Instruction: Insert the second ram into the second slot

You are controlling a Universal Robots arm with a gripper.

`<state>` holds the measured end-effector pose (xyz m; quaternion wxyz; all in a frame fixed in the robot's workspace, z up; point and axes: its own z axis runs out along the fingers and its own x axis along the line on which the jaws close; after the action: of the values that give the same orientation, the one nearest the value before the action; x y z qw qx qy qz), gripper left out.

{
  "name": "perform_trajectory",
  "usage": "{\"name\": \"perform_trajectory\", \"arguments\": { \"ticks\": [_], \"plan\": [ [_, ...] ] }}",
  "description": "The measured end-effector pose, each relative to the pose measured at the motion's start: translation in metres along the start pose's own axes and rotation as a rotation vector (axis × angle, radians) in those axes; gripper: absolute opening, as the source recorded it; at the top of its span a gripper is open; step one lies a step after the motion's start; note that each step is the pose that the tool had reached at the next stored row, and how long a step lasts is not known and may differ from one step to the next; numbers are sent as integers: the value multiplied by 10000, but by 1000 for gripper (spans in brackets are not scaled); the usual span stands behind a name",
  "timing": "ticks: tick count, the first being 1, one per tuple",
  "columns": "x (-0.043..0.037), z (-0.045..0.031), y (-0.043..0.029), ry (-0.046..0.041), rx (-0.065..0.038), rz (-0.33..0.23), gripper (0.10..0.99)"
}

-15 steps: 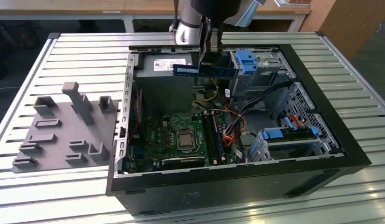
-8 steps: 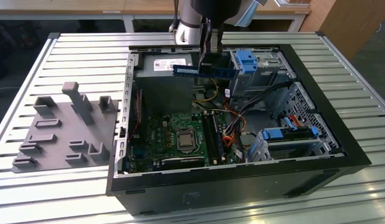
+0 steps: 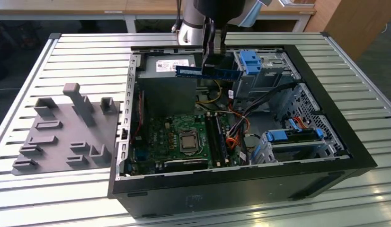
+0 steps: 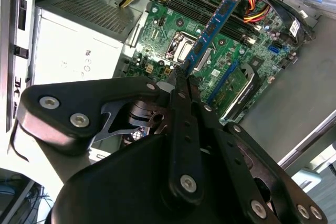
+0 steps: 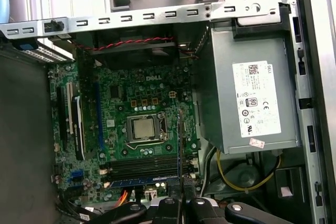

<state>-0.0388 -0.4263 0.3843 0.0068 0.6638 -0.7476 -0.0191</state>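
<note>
well above the motherboard (image 3: pixel 176 137), the gripper (image 3: pixel 212 65) has its jaws closed narrowly on the second ram (image 3: pixel 189 71).
the jaws pinch the blue stick by its upper edge, and it hangs level in the air over the open computer case (image 3: pixel 337 130), touching nothing else. in the second wrist view the ram (image 4: pixel 216 24) stretches away from the fingertips (image 4: pixel 185 85) over the cpu socket (image 4: pixel 181 45), apart from the dark memory slots (image 3: pixel 216 135) and not seated in any. the case sits on a slatted table (image 3: pixel 75 56), with a grey fixture plate (image 3: pixel 57 142) at the exterior view's left.

Blue second ram (image 3: pixel 190 71), green motherboard (image 3: pixel 161 138)
</note>
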Motion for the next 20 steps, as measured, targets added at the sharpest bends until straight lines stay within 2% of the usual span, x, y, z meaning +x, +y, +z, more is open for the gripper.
{"name": "perform_trajectory", "arguments": {
  "ticks": [20],
  "plan": [
    [2, 0, 0, -20, 8, 561, 133]
  ]
}}
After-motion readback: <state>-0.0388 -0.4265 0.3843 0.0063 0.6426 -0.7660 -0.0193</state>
